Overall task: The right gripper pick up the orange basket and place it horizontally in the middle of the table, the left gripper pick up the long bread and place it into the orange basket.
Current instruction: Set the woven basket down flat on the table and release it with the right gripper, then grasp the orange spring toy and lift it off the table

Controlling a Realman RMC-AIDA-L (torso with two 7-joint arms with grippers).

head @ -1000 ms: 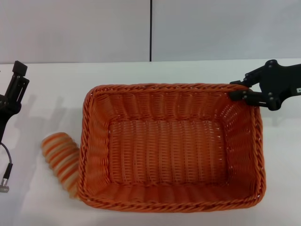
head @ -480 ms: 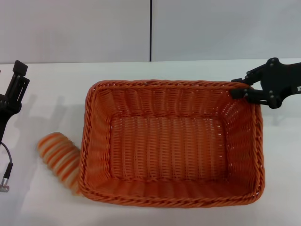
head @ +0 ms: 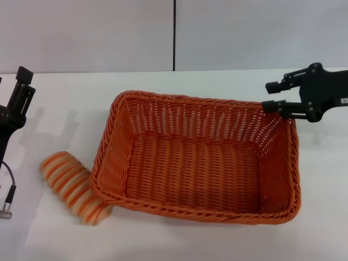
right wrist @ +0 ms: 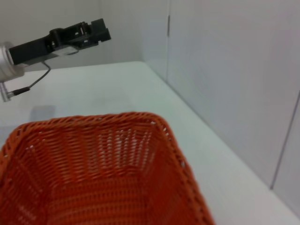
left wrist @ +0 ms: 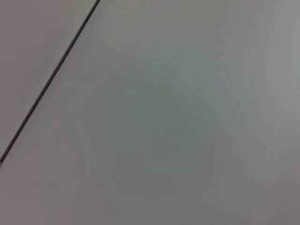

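My right gripper (head: 274,95) is extended at the far right of the head view, arm reaching in from the right edge, wrist roughly level. Its two slim fingers (head: 277,84) point leftward, one above the other, with a visible gap between them. My left gripper (head: 20,89) stands parked at the far left, pointing upward. A cable hangs below the left arm.

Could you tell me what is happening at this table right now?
The right gripper is at the far right corner of the orange basket, its fingers spread on either side of the rim. The basket sits skewed on the table, its near left edge riding up on the long bread. The left gripper is parked at the table's left edge, away from both. The bread is not yet in the basket.
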